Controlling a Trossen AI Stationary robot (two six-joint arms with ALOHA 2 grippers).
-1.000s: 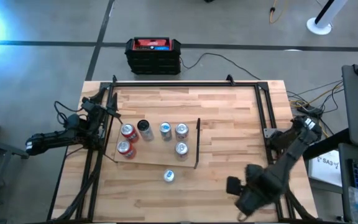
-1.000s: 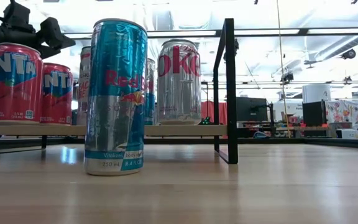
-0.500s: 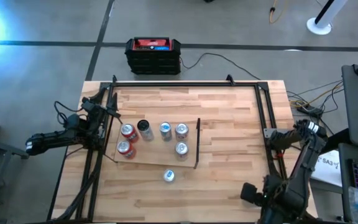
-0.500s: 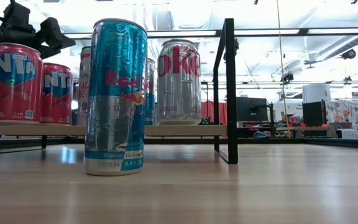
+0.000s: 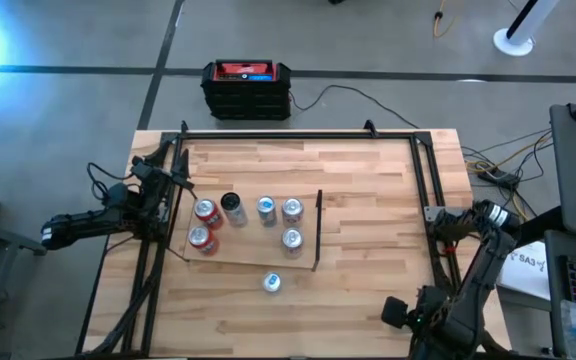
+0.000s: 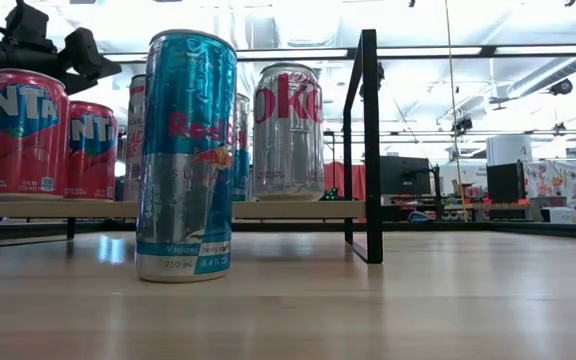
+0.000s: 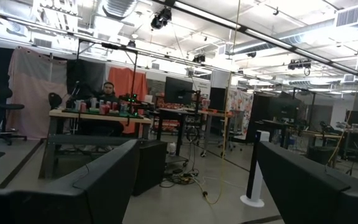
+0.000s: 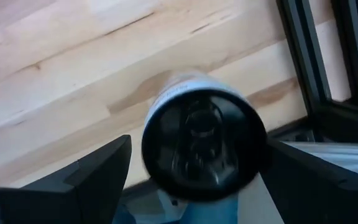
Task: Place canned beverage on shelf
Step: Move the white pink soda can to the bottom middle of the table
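Note:
The shelf (image 5: pixel 253 250) lies mid-table and bears several upright cans, two of them red (image 5: pixel 205 210). A teal can (image 5: pixel 272 283) stands on the tabletop in front of it, large in the low view (image 6: pixel 186 155). In the right wrist view a dark-topped silver can (image 8: pixel 201 134) appears to stand on the wood by the near right corner. My right gripper (image 8: pixel 197 146) points down over it, open, one finger on each side of its top. My left gripper (image 7: pixel 197 149) stands open and empty at the left edge (image 5: pixel 168 182). My right gripper has its fingers (image 8: pixel 104 168) beside the can's top rim (image 8: pixel 157 124), coming from above. Whether they touch the can, I cannot tell.
Black frame rails run along the table's left and right sides (image 5: pixel 430 190), and one lies close to the right gripper (image 8: pixel 316 62). The shelf's black upright bar (image 5: pixel 318 230) stands on its right short edge. A black and red box (image 5: pixel 247 88) sits on the floor beyond the far edge.
My right arm has swung toward the table's near right corner and sunk a little, its wrist rolling as it went. The cans on the shelf and the teal can have stayed put.

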